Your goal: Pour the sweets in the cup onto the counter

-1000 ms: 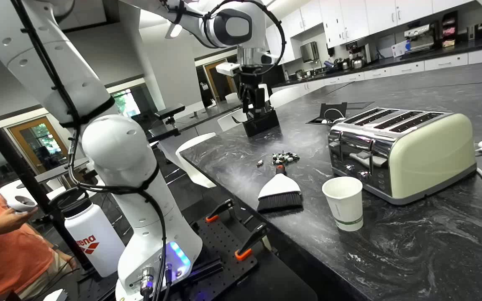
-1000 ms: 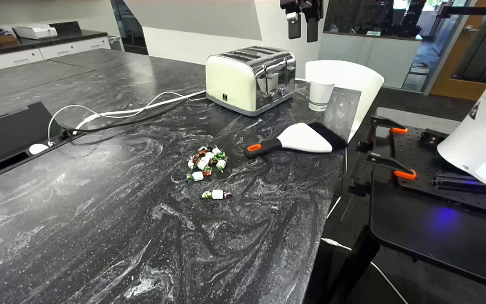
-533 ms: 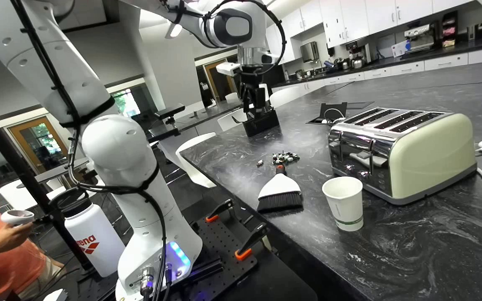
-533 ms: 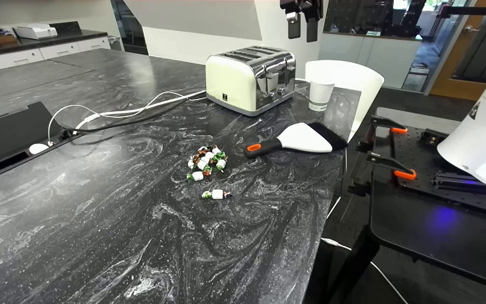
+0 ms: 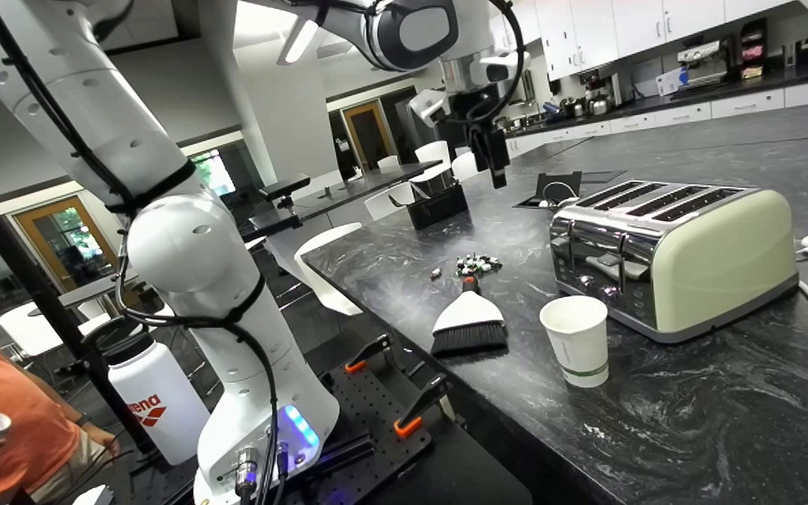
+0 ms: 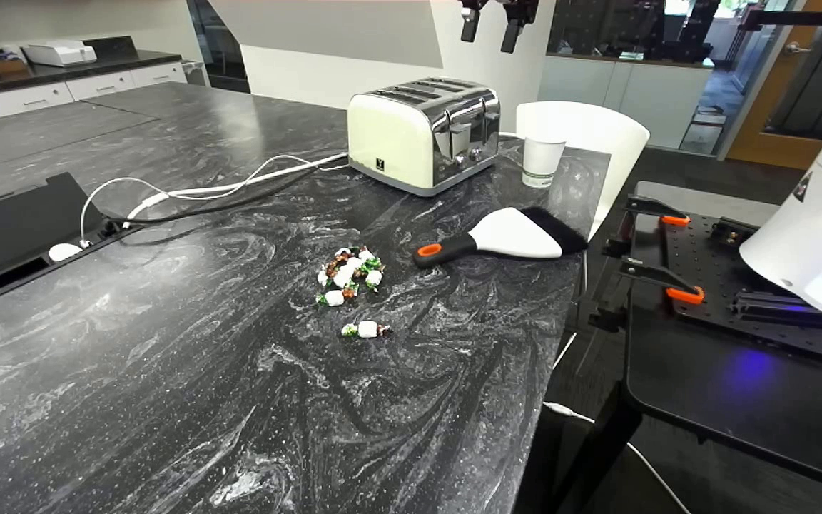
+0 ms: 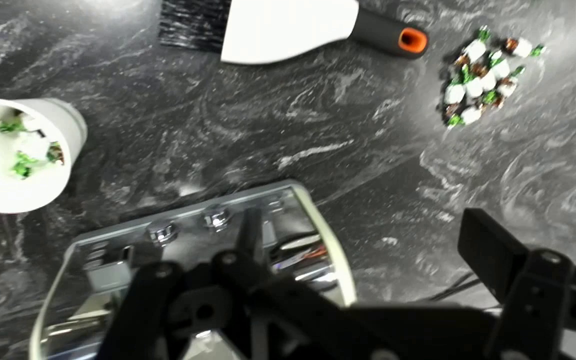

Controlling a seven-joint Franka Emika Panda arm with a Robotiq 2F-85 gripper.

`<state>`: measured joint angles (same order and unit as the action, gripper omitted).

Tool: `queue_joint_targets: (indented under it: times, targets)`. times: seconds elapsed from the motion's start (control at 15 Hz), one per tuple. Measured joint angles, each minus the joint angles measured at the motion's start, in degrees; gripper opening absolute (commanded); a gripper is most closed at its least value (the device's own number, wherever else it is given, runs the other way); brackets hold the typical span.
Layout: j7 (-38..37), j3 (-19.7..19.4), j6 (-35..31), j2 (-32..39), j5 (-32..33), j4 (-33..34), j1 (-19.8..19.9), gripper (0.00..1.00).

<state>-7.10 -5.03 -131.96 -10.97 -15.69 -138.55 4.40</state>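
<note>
In an exterior view, one cup (image 5: 576,344) is standing upright on the counter (image 5: 712,421), left of one toaster (image 5: 726,259). One brush (image 5: 470,312) is lying farther left, and beyond it one heap of sweets (image 5: 477,266) is resting, with one single sweet (image 5: 435,273) at its left. The gripper (image 5: 499,179) is hanging more to the right than a moment before. The arm (image 5: 165,238) is rising at left and bending over. In an exterior view, the fingers (image 6: 512,36) are standing apart. In the wrist view, a few more sweets are lying inside the cup; I am not able to count them.
</note>
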Motion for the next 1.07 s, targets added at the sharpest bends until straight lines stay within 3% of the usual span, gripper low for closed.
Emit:
queue_joint_targets:
  times: [0.4, 0.67, 0.93, 1.07]
  targets:
    - [-6.35, -5.35, -13.54, 1.19, 8.53, -6.12, 8.81, 1.0]
    - [-20.3, -5.65, -20.08, 3.22, 20.63, -10.59, 14.72, 1.0]
    - [-38.3, -5.74, -20.28, 4.3, 35.25, -13.27, 19.84, 1.0]
    - [-44.35, -6.03, -19.67, 4.43, 39.28, -14.31, 20.72, 1.0]
